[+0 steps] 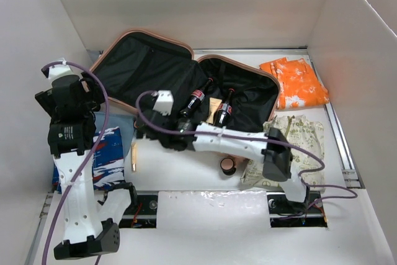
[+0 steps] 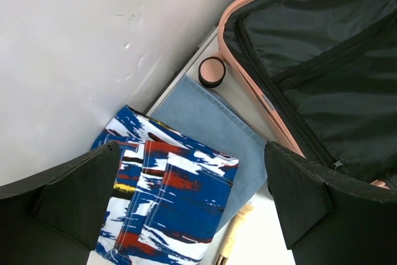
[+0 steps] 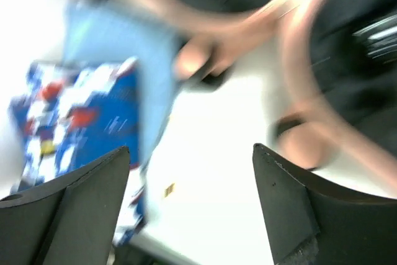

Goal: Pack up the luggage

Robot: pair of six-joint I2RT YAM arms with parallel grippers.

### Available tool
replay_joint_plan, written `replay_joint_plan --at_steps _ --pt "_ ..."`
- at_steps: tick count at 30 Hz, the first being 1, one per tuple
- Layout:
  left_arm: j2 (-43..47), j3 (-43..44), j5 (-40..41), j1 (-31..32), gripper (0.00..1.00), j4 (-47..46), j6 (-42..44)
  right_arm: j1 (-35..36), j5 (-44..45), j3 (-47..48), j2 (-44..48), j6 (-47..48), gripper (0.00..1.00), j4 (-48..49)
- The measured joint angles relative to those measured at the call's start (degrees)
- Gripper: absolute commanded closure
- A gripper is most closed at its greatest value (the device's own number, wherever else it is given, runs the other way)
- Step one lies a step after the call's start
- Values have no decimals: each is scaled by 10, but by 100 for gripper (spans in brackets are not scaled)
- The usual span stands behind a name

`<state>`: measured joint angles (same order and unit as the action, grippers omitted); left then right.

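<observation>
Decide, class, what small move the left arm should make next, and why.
Probably lower the open left pincer and bring it back onto the folded blue, white and red patterned cloth: that cloth lies nearer the robot's base, outside the open salmon-pink hard-shell suitcase, not yet packed.

Two bottles [image 1: 197, 98] block the right half of the luggage [image 1: 141, 66]; left half free.
</observation>
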<state>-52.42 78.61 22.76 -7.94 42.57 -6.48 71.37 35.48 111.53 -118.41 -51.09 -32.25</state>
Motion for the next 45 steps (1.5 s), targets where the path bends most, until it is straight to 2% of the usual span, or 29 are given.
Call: replay_joint_plan --at_steps 6,9,18,25,28,34,37,39,41,44,45 --pt "14 -19 3 0 0 -7 6 41 -58 77 -139 15 31 31" --pt "18 -28 2 0 0 -11 9 41 -87 79 -187 32 40 49" --pt "22 -52 0 0 0 -13 13 40 -111 91 -213 41 47 86" --pt "22 -54 0 0 0 -22 14 42 -116 219 -301 26 53 49" --pt "21 -55 0 0 0 -24 14 45 -101 229 -310 13 57 12" --pt "20 -58 0 0 0 -27 14 48 -69 203 -300 0 60 -3" --pt "17 -59 0 0 0 -29 14 49 -62 209 -301 -3 50 -15" --pt "15 -60 -2 0 0 -30 14 49 -60 229 -308 -2 50 -38" --pt "15 -60 -3 0 0 -30 14 48 -57 245 -314 -2 54 -63" --pt "15 -60 -2 0 0 -32 14 48 -46 244 -314 -5 67 -79" --pt "15 -60 -2 0 0 -33 14 48 -41 234 -310 -6 76 -78"
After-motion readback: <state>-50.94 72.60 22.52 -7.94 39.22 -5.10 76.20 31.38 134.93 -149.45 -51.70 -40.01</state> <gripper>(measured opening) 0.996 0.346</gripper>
